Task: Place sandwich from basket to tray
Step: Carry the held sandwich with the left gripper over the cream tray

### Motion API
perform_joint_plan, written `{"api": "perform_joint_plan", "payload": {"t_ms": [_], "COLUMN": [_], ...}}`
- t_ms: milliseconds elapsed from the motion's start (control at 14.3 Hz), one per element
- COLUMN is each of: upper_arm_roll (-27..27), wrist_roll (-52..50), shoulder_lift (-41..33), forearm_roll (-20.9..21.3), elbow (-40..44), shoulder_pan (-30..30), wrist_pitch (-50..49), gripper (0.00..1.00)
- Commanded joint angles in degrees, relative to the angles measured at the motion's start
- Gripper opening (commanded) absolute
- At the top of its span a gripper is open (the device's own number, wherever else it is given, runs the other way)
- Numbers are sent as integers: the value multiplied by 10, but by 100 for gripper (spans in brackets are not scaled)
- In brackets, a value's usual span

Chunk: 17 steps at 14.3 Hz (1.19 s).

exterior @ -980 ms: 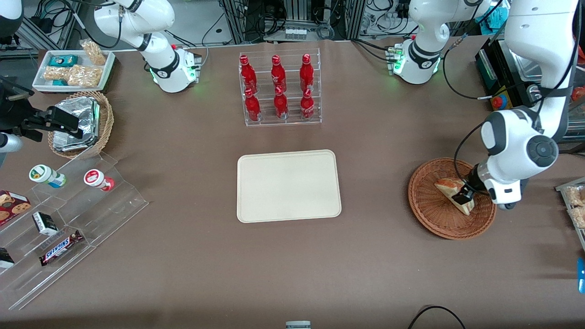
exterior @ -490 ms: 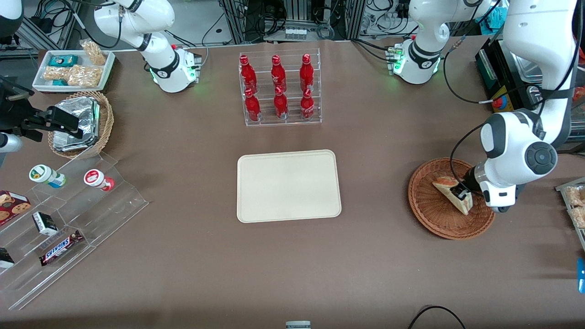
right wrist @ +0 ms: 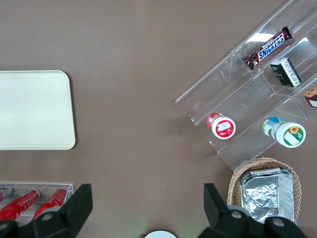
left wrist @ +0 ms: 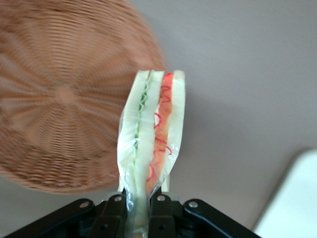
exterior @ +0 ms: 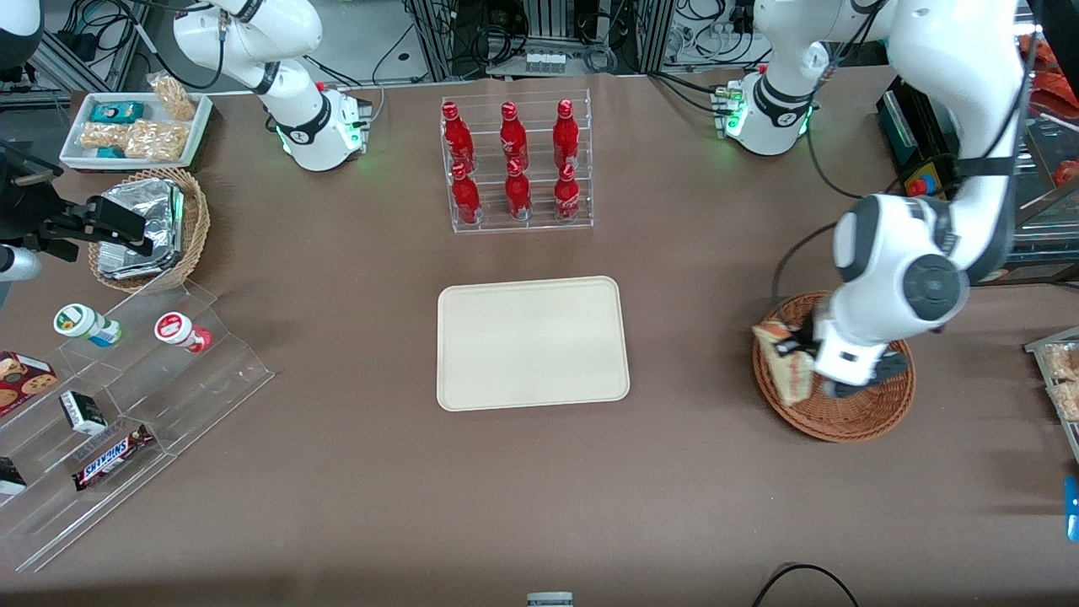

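Sandwich | edge-on (layers upright), in pincer | above basket rim

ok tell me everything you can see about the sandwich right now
The sandwich is a wedge of white bread with green and red filling layers, in what looks like clear wrap. The gripper is shut on its end, a finger on each bread face, so it stands on edge. In the front view it is lifted clear of the reddish-brown basket, over the rim nearest the cream tray. Nothing but the gripper touches it.
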Motion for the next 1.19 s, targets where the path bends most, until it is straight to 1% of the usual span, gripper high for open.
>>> {"api": "perform_joint_plan", "payload": {"t_ms": [0, 70, 350, 420, 490, 700, 910, 1120], "upper_arm_roll": [-36, -37, -35, -35, -35, -35, -37, -36], "wrist_roll": [20, 7, -121, -154, -190, -284, -308, -327], "shoulder_lift": [45, 63, 155, 173, 192, 237, 259, 279], "forearm_roll": [-6, -7, -5, 1, 19, 64, 69, 72], "elbow": [49, 62, 184, 210, 235, 293, 308, 303], "shoulder_pan": [-58, -95, -200, -223, -244, -290, -315, -336], "wrist_pitch": [-5, 2, 9, 9, 9, 9, 17, 68], "gripper": [0, 0, 0, 0, 0, 0, 0, 0]}}
